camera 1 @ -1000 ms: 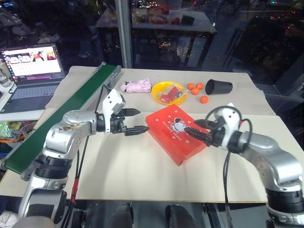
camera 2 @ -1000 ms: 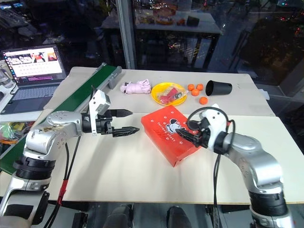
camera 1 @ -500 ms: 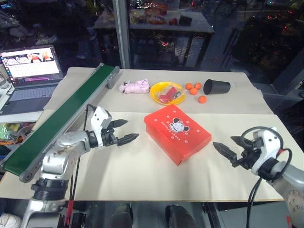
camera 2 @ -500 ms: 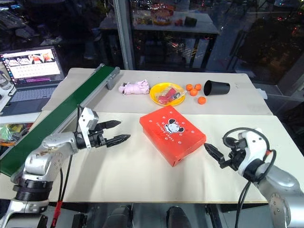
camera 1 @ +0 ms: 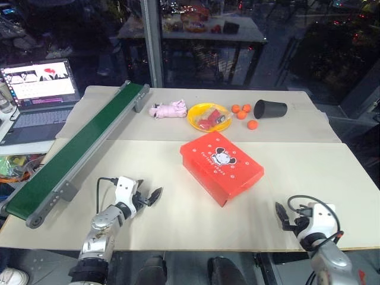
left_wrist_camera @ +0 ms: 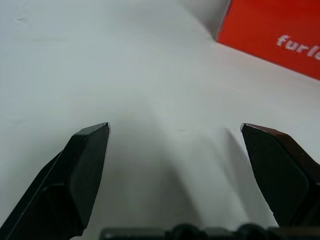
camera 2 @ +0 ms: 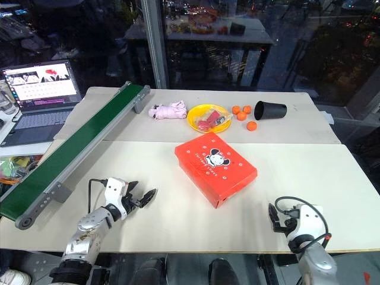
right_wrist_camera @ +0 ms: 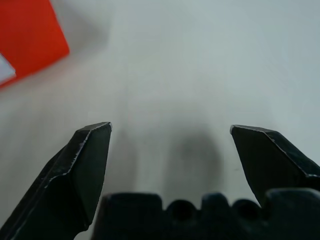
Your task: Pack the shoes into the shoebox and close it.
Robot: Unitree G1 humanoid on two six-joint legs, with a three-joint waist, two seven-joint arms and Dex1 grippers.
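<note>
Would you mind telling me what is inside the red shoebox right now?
The shoebox lies shut on the table, its lid with the cartoon mouse face down flat. The lid covers the inside, so what it holds cannot be seen.

Count, table area:
- Shoebox (camera 1: 222, 165): 1, red, lid shut.
- Yellow bowl (camera 1: 210, 116): 1, w/ red items inside, no. unclear.
- Orange balls: 4, i.e. 3 clustered (camera 1: 241, 111) beside the bowl, 1 apart (camera 1: 253, 124) nearer the box.
- Black cup (camera 1: 270, 108): 1, on its side.
- Pink plush bundle (camera 1: 168, 109): 1.
- Green conveyor (camera 1: 77, 151): 1, along left edge.
- Laptop (camera 1: 35, 98): 1, screen on, side desk.
- Grippers: 2, left (camera 1: 151, 196) and right (camera 1: 282, 217), 2 fingers each.
- Tables (camera 1: 178, 219): 2 pushed together.
</note>
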